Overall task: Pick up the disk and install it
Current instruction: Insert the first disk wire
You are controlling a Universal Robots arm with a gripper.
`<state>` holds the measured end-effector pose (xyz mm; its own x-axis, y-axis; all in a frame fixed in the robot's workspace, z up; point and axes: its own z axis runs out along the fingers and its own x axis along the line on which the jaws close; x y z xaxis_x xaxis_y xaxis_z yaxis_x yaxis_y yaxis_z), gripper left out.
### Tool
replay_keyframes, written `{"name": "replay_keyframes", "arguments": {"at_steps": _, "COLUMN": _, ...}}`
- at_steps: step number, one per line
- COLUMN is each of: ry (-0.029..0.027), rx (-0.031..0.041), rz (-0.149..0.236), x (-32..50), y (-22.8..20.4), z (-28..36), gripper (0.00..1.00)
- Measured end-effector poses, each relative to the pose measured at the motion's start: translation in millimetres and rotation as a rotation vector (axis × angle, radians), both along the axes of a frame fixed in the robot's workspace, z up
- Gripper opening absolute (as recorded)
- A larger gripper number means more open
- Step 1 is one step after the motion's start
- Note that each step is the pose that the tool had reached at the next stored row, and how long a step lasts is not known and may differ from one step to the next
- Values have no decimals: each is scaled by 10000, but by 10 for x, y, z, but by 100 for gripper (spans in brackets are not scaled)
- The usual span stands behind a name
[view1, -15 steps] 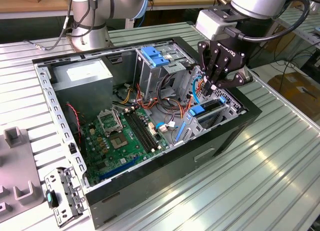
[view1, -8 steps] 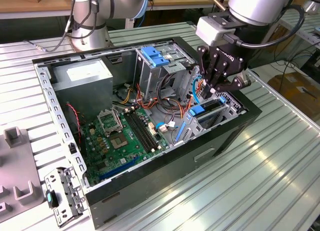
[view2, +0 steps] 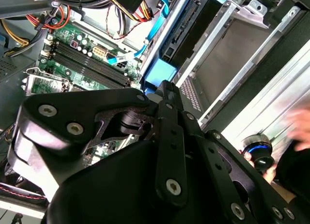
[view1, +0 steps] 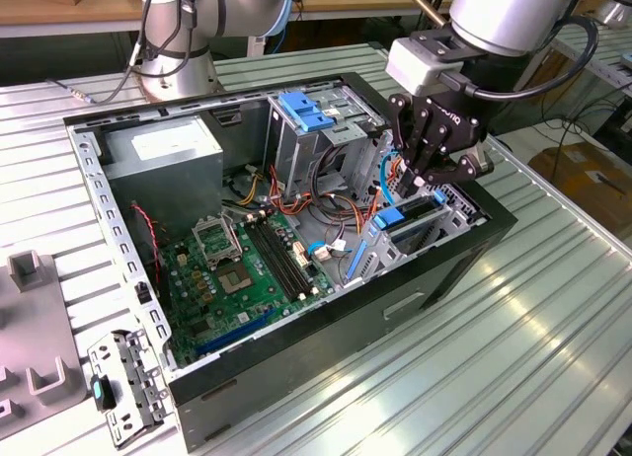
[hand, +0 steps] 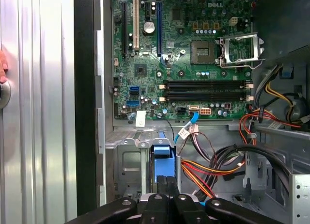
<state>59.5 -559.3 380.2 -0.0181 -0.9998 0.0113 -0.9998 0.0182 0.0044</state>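
- In the exterior view, the pincer (view1: 420, 185) is hanging over the drive cage (view1: 449, 217) at the end of the open computer case (view1: 326, 328) toward the exterior view's right. The case is resting on the slatted table (view1: 553, 308). The disk (view1: 407, 219) is already sitting down in that cage, so the pick-up is looking done and the seating nearly finished.
- In the second wrist view, the pincer is showing clenched, its tips together against the disk's blue edge (pressing rather than carrying, I judge). A blurred hand (view2: 299, 129) is showing beside the case.
- In the first wrist view, orange and yellow power cables (hand: 198, 171) and a blue data cable (hand: 192, 121) are lying just beside the cage and crowding the disk. Whether anything is plugged into the disk, I cannot tell. The motherboard (hand: 184, 54) is lying beyond.
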Motion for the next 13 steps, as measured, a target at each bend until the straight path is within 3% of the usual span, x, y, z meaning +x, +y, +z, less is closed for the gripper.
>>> {"name": "replay_keyframes", "arguments": {"at_steps": 9, "ry": 0, "rx": -7, "rz": 45, "x": 16, "y": 0, "z": -4, "gripper": 11}}
{"name": "replay_keyframes", "arguments": {"at_steps": 12, "ry": 0, "rx": -12, "rz": 346, "x": 46, "y": 0, "z": -4, "gripper": 11}}
{"name": "replay_keyframes", "arguments": {"at_steps": 13, "ry": 0, "rx": -12, "rz": 674, "x": 46, "y": 0, "z": -5, "gripper": 11}}
